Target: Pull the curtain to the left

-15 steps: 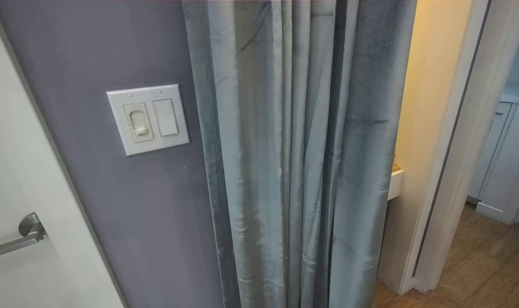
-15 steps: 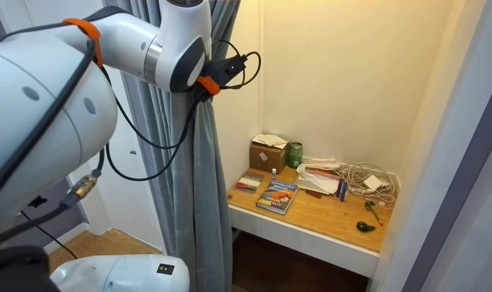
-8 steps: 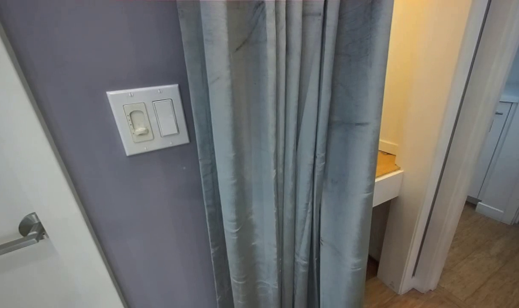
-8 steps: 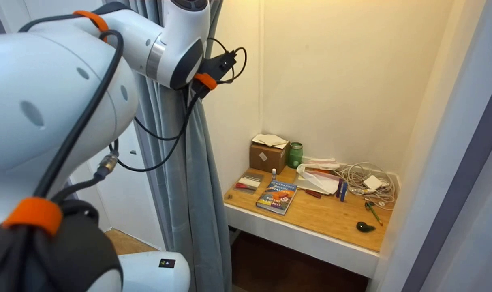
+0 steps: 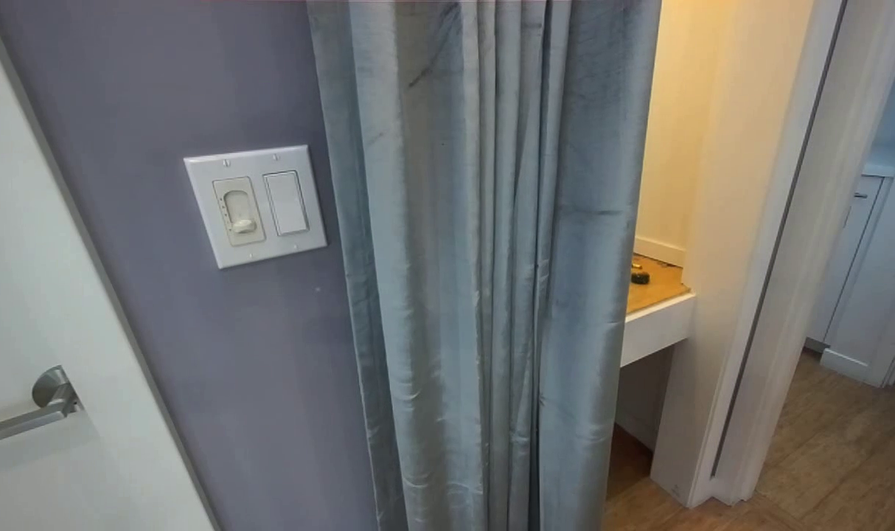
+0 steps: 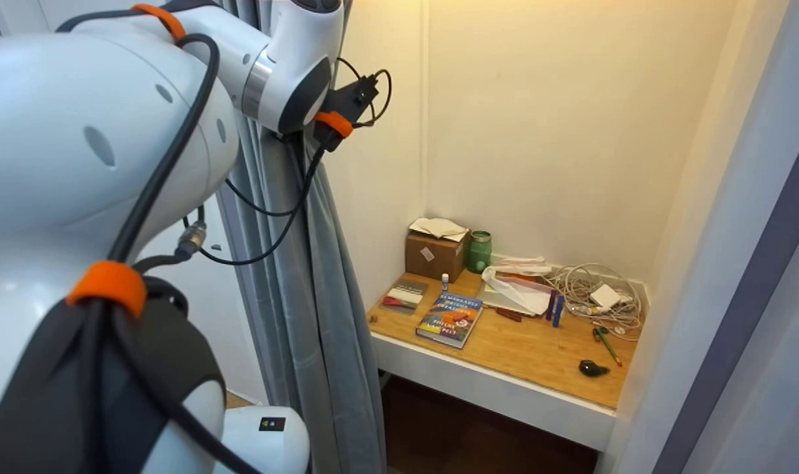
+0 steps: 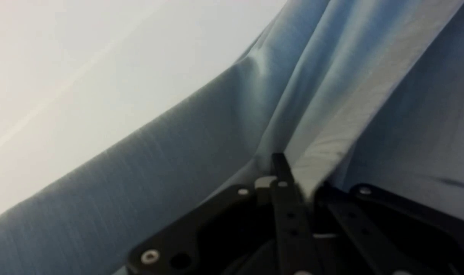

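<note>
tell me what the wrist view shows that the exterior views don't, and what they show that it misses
Only the wrist view: the end effector shut on a gathered fold of the curtain; neither exterior view shows that grip.

Only the exterior views, between them: the double switch plate, lever door handle, Panda arm, and the desk bearing a cardboard box, green glass jar and book Remarkably Bright Creatures.

Shared: the curtain's grey-blue folds and, it seems, the pale wall beyond it.
</note>
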